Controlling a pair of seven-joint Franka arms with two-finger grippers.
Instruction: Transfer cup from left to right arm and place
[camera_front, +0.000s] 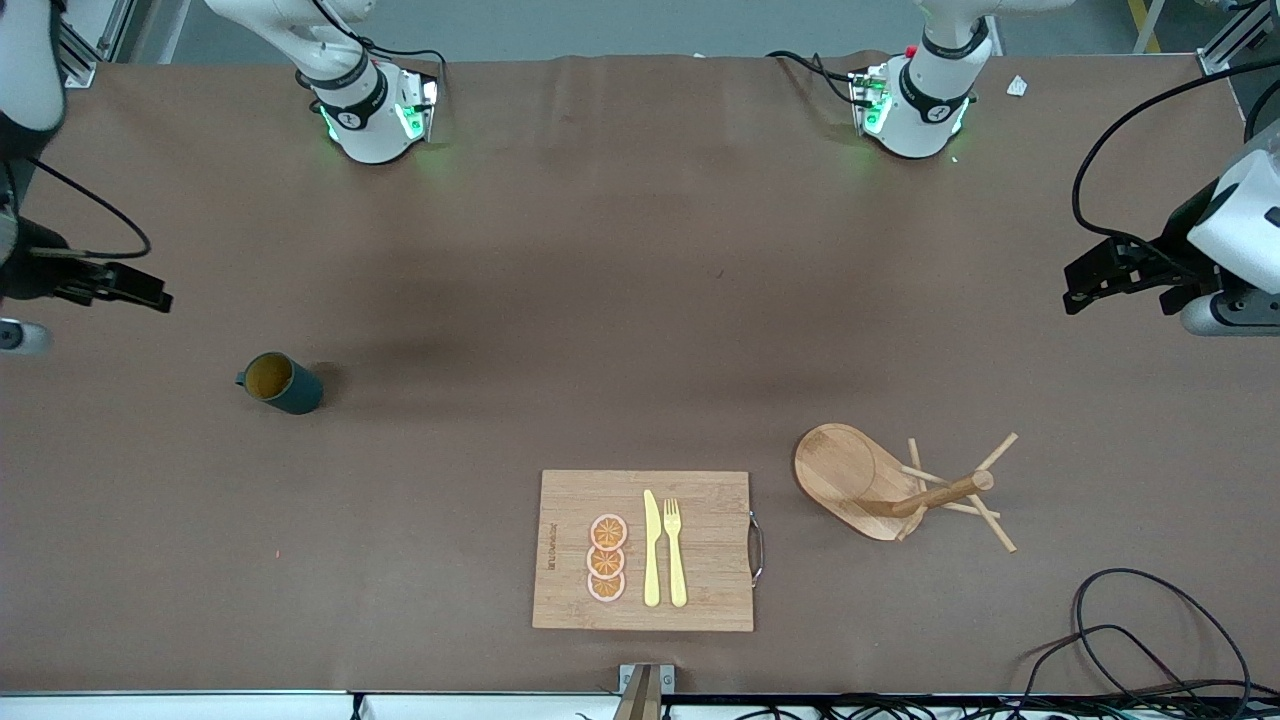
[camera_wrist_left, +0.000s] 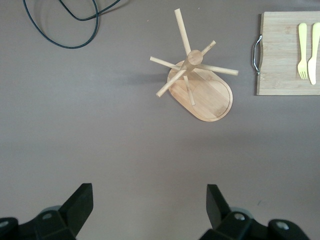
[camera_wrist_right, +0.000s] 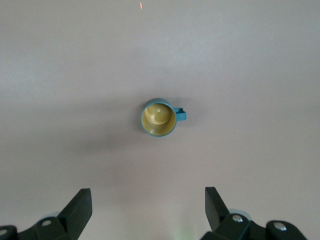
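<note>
Nearest the camera's edge lay the bamboo cutting board (camera_front: 645, 550) with knife (camera_front: 651, 548) and fork (camera_front: 676, 550); the wooden mug tree (camera_front: 905, 487) stood beside it. The cup (camera_front: 281, 383) stood upright toward the right arm's end. Both the left gripper (camera_wrist_left: 150, 210) and right gripper (camera_wrist_right: 148, 210) hung spread wide and empty, high over the table ends. Judging by this, everything was done: pickup, handover and placing.

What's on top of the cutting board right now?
On the cutting board: three orange slices in a row, a yellow knife and a yellow fork side by side. Whatever lies beneath the board is hidden.
</note>
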